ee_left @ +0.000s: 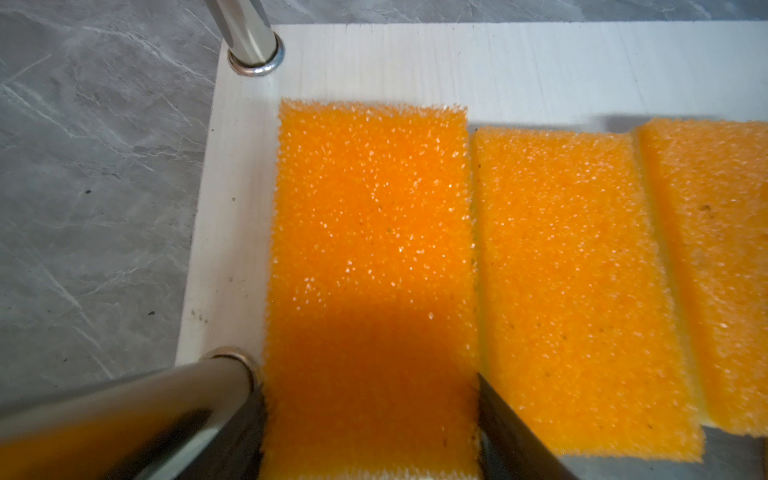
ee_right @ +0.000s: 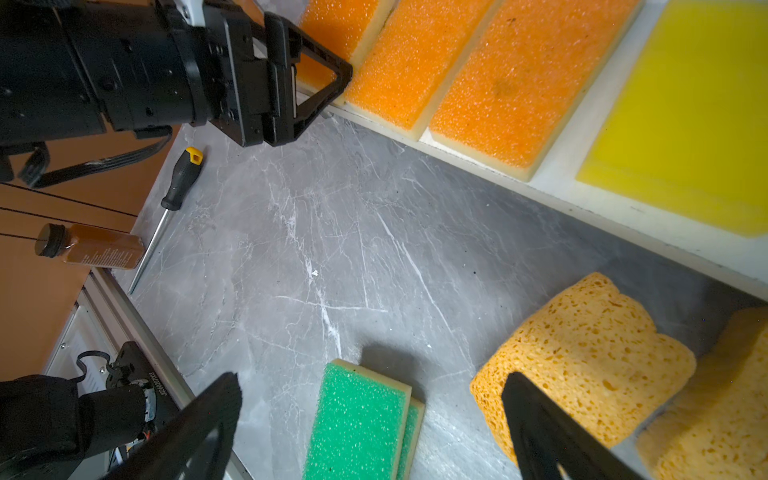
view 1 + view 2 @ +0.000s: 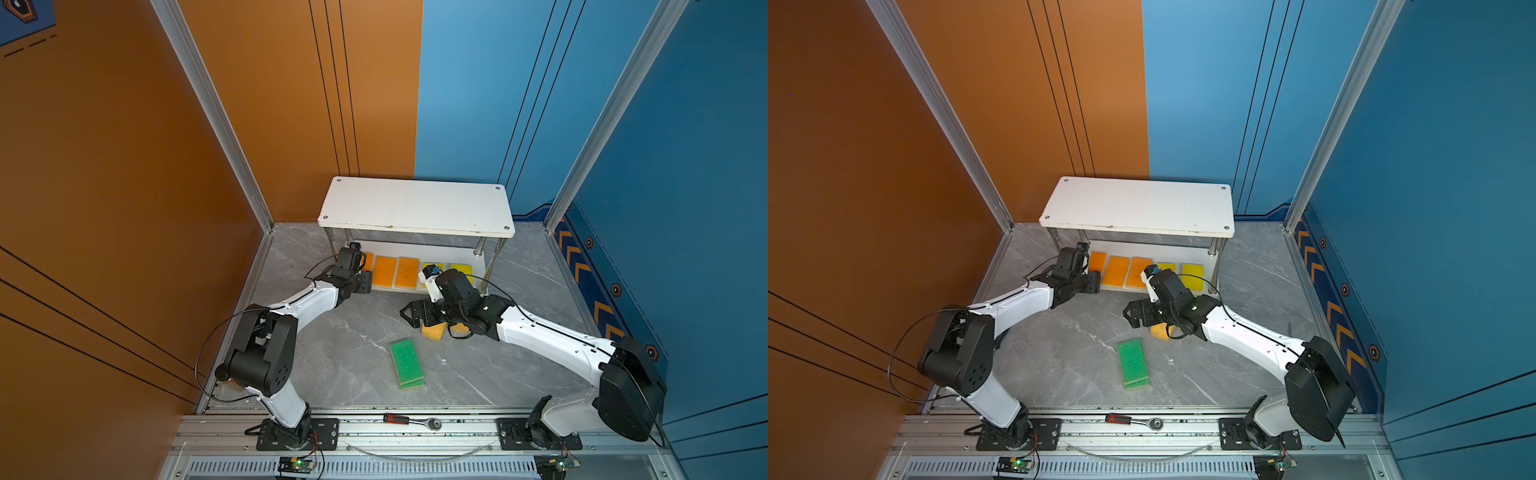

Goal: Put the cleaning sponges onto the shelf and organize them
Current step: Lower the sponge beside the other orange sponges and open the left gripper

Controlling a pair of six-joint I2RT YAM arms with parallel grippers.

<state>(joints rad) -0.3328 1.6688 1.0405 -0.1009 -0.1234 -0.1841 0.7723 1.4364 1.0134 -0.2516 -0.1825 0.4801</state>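
Clock read from above, 12 toward the shelf. Orange sponge (image 1: 370,249) lies flat on the lower board (image 1: 540,62) of the shelf (image 3: 415,203), at its 9 o'clock end, long axis 12-to-6. Left claw (image 1: 370,388) straddles the sponge's 6 o'clock end, one finger against each long side; whether it squeezes or merely flanks, I cannot tell. Toward 3 along the same board lie two more oranges (image 3: 384,272), parallel and close together, then two yellows (image 3: 462,270). Top board is bare. Judged: five shelved, four to go, all on the table (image 3: 332,353). Green pair (image 3: 407,363) is stacked, upper one offset a little toward 12, long axis nearly 12-to-6, leaning 11-to-5. Two porous sponges (image 2: 582,365) sit side by side, close. Right claw (image 2: 372,380) hangs over the table, jaws spread wide, nothing between them. Next pick turns on this: the porous sponges sit at about 4 o'clock of the right claw, partly under its wrist, and the green pair is near at its 6. Right arm is nearer to both; left arm is well apart, at the shelf.
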